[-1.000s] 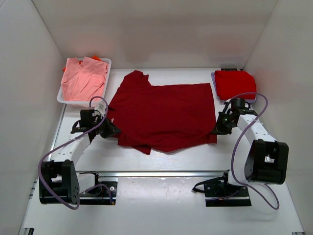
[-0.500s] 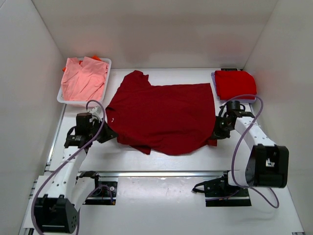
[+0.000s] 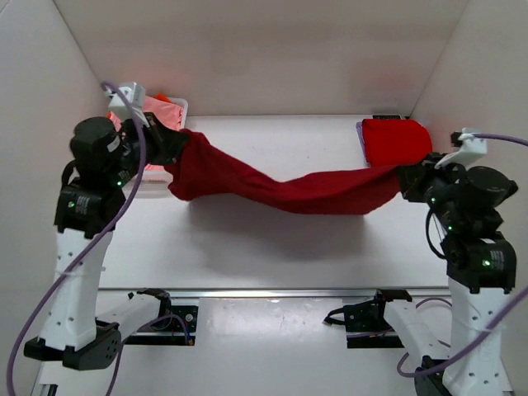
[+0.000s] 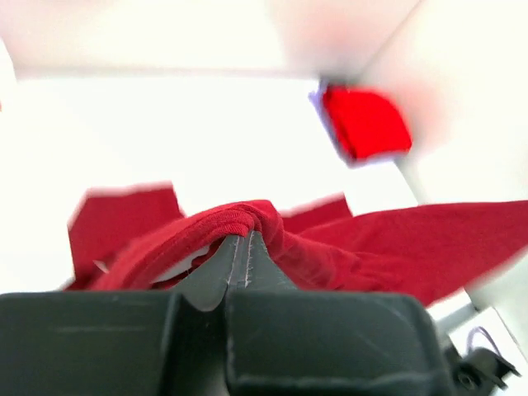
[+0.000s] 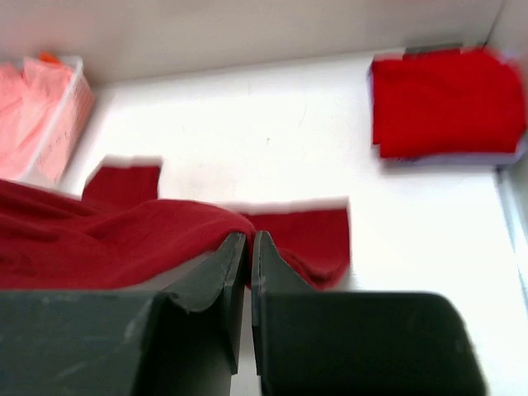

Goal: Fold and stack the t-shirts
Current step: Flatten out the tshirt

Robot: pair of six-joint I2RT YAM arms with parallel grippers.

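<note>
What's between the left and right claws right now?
The maroon t-shirt hangs sagging from left claw to right claw, each shut on an edge; top external view shows it.

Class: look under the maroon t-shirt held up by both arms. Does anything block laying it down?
Nothing visible: the table under the maroon t-shirt is bare; the tray and red t-shirt sit aside.

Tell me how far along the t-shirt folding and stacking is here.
Done: the bright red cloth tee lies folded at the far right. In hand: the dark maroon cloth tee hangs bunched between the shut left gripper and right gripper. Left: folding it, then the salmon pink tee crumpled in the white plastic tray.
</note>
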